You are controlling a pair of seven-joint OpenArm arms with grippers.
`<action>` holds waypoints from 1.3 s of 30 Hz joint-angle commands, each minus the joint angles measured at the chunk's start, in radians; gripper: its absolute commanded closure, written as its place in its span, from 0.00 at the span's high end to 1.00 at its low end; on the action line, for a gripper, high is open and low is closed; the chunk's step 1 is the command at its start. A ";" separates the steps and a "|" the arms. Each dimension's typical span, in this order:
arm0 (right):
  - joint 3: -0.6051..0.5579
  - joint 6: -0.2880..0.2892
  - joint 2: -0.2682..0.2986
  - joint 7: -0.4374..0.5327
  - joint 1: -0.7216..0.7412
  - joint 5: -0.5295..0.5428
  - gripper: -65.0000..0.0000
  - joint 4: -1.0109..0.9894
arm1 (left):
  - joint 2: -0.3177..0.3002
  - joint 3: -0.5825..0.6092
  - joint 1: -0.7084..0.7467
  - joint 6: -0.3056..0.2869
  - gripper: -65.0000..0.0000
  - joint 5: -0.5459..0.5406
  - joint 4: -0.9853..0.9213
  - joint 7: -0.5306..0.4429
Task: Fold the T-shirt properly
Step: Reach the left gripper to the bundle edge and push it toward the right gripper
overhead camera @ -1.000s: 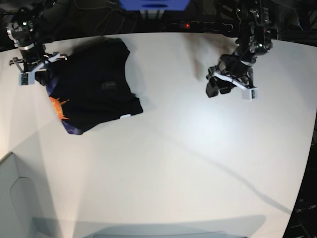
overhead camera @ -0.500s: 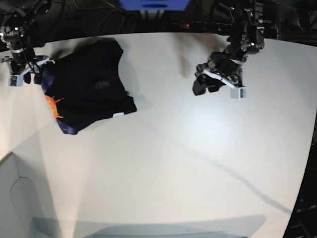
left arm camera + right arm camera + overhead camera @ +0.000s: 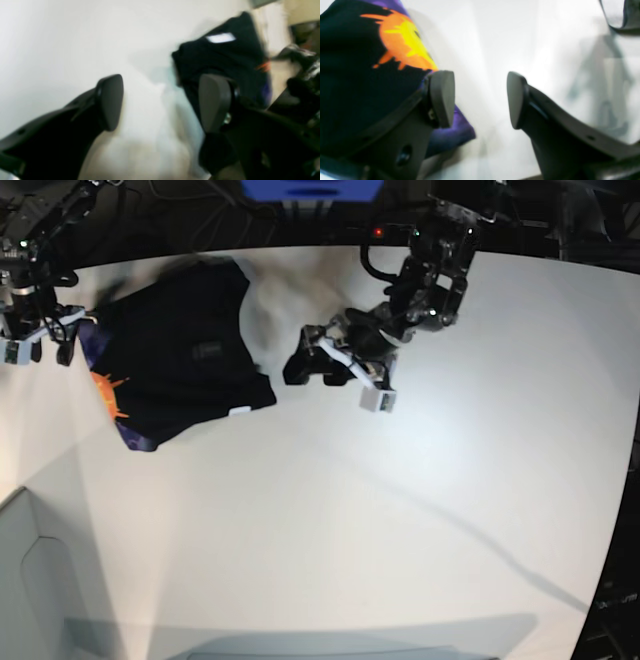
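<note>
The white table [image 3: 420,510] holds the black T-shirt [image 3: 180,360], which lies bunched near the far left corner, orange and purple print poking out at its left edge. The left gripper [image 3: 335,370] hangs just beside the shirt's right edge, jaws wide apart and holding nothing. The right gripper [image 3: 35,345] sits at the shirt's left edge, also spread open and empty. A small white label [image 3: 238,411] shows at the shirt's near edge.

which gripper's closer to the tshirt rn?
Right. The right gripper sits at the T-shirt edge by the orange print, jaws open. The left gripper hangs open, just off its opposite edge.
</note>
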 commanded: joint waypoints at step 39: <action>-0.323 0.014 -0.073 0.033 -0.107 0.020 0.52 -0.063 | -0.084 -0.123 -0.034 -0.014 0.70 -0.154 -0.007 0.004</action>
